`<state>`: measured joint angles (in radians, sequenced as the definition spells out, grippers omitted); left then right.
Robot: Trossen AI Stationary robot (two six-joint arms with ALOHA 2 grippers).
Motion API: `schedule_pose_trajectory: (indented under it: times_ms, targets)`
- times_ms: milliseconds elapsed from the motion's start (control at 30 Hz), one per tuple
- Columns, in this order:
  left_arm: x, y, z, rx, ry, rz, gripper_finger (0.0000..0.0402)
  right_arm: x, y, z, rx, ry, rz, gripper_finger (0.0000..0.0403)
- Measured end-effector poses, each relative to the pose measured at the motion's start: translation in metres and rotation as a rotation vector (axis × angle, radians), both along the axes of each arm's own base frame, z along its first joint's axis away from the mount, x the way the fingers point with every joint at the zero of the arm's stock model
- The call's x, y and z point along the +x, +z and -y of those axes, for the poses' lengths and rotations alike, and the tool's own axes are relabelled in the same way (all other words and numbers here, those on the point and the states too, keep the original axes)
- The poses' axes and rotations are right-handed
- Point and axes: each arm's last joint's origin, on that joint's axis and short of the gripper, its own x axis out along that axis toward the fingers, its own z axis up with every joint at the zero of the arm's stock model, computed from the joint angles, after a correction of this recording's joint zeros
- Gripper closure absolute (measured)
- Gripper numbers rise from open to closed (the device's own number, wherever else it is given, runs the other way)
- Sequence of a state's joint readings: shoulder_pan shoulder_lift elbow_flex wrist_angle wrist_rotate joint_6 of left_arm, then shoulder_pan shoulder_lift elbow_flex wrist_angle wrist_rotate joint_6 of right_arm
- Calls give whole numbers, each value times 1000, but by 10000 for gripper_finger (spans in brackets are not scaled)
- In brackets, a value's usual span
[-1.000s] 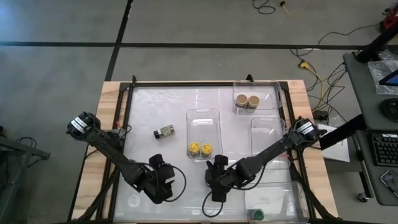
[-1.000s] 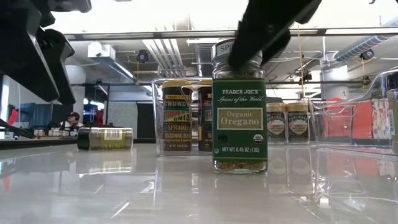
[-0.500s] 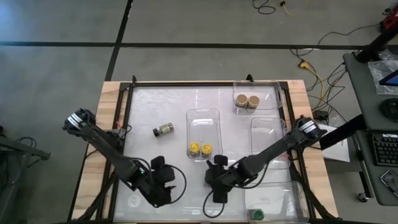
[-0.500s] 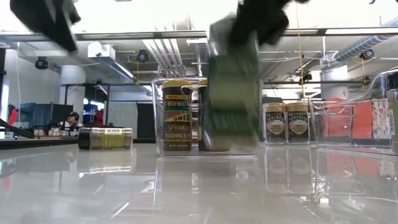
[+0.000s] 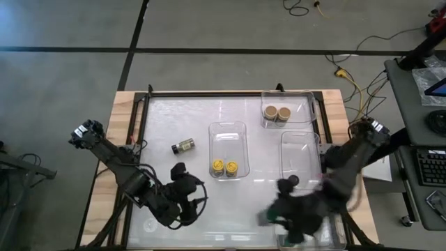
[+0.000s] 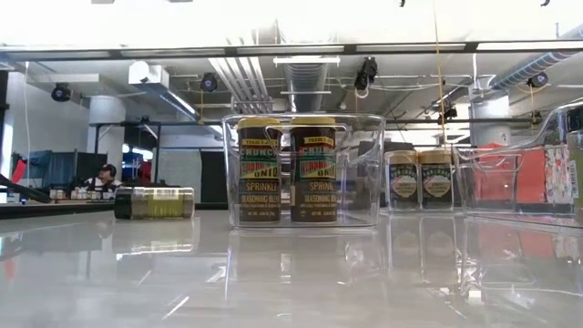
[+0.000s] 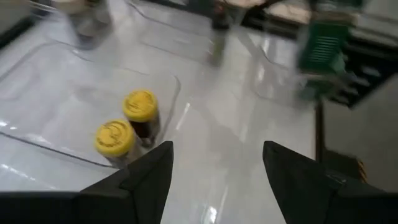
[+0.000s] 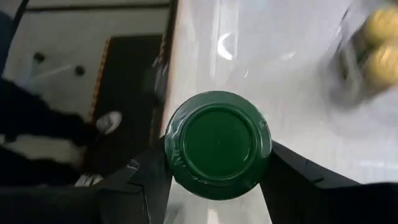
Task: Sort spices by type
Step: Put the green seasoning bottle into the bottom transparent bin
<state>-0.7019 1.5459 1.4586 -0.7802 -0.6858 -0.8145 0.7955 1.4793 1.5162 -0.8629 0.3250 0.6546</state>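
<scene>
My right gripper [image 5: 284, 211] is shut on a green-lidded spice jar [image 8: 217, 144] and holds it above the table's near right part; that arm is blurred in the high view. My left gripper [image 7: 217, 155] hangs open over the near left [image 5: 185, 196], holding nothing. Two yellow-lidded jars [image 5: 225, 167] stand in the middle clear tray [image 5: 228, 132]. Two tan-lidded jars [image 5: 277, 112] stand in the far right tray [image 5: 296, 101]. A black-lidded jar [image 5: 184, 146] lies on its side on the table, left of the middle tray. My right gripper pinches the green jar at its lid's rim [image 8: 171, 149], with one finger [image 8: 146, 180] on each side of the lid. The lid faces the wrist camera. The jar is lifted clear of the table and shows as a green blur [image 7: 323, 43] in the left wrist view.
A clear tray [image 5: 301, 150] sits at the right, and another [image 5: 327, 233] at the near right corner, partly under my right arm. A black frame [image 5: 139, 118] borders the glossy table. Bare tabletop lies between the two arms.
My right gripper has lifted the green jar off the table, near the middle of the near edge, and swung it up and toward the right edge. The jar has left the low view. My left gripper has risen and also left the low view.
</scene>
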Motion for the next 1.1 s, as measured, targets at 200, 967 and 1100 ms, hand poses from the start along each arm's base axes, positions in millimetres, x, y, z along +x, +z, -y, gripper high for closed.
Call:
schedule_pose_trajectory:
  times_ms: [200, 967, 1100]
  targets:
    - [1, -9, -4, -18, 130, 42, 169, -74, 9, -18, 42, -8, -133, 212]
    - [4, -6, -5, -52, 260, 161, 169, -124, -87, -90, -173, -30, -167, 209]
    - [4, -6, -7, -47, 268, 165, 169, -117, -100, -85, -206, -32, -178, 210]
